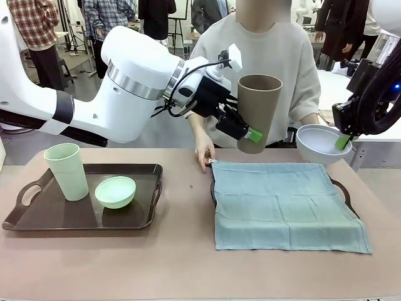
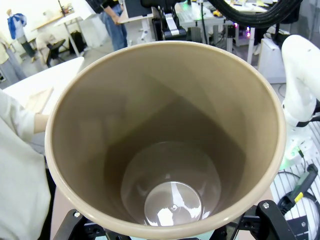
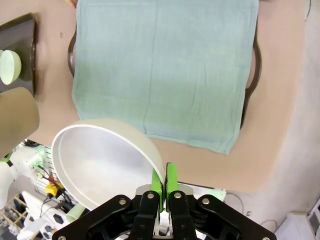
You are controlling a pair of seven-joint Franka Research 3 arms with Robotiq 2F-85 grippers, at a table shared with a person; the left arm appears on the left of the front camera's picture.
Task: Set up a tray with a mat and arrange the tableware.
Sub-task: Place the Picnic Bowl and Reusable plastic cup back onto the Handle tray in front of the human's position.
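Green cup and green bowl sit on the left tray. The left claw grips the brown cup aloft, jaws wide around it. The mat covers the right tray. The right claw is pinched tight on the white bowl rim, in the air. Next, I'd say, both get lowered upright onto the mat.

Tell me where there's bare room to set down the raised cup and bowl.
The pale blue-green cloth mat is bare, except a person's hand at its far left corner. The tabletop strip between the mat and the dark brown plastic tray is free. That tray is crowded: a tall mint green plastic cup and a round mint green bowl.
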